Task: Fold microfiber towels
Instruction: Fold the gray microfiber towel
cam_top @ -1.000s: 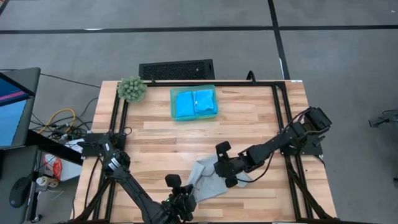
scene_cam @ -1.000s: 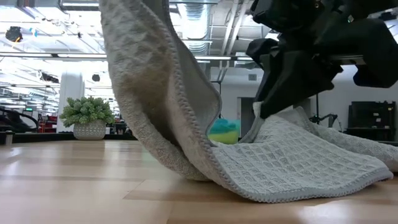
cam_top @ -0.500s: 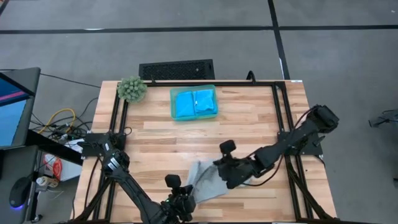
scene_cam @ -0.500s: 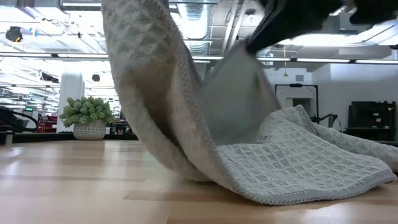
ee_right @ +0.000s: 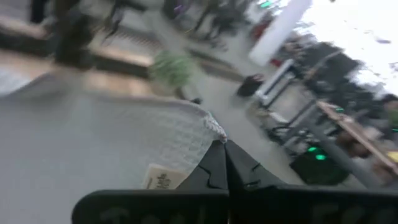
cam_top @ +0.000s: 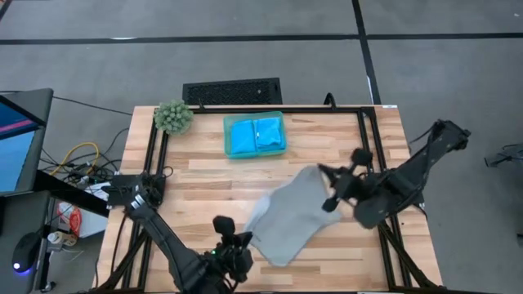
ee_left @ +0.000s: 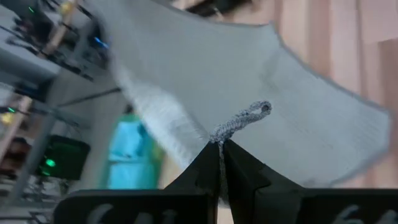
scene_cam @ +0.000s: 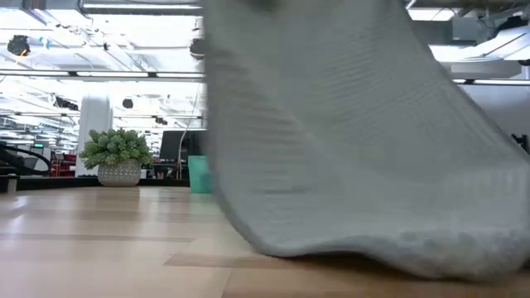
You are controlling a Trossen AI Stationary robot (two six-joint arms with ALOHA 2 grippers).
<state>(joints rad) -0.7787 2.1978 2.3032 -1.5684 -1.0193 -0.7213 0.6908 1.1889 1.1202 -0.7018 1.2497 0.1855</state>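
- We see the light grey microfiber towel [cam_top: 288, 217] stretched in the air between the two grippers, above the near half of the wooden table [cam_top: 327, 151].
- The left gripper [ee_left: 221, 149] sits at the table's near edge, its fingers pressed together on one corner of the grey towel; a small hanging loop [ee_left: 249, 118] of the hem sticks out just past the fingertips.
- The right gripper [ee_right: 225, 150] is out toward the table's right side, fingers clamped on the opposite corner, beside what looks like a care label [ee_right: 160, 178], though that view is too smeared for us to be sure.
- From table height, the grey towel [scene_cam: 348, 141] hangs like a curtain, its lowest fold touching the tabletop.
- Two bright blue towels [cam_top: 256, 135] lie folded side by side in the teal-green tray [cam_top: 226, 137] at the far middle of the table.
- The fuzzy green plant ball [cam_top: 173, 117] stands at the far left corner, well apart from the tray.
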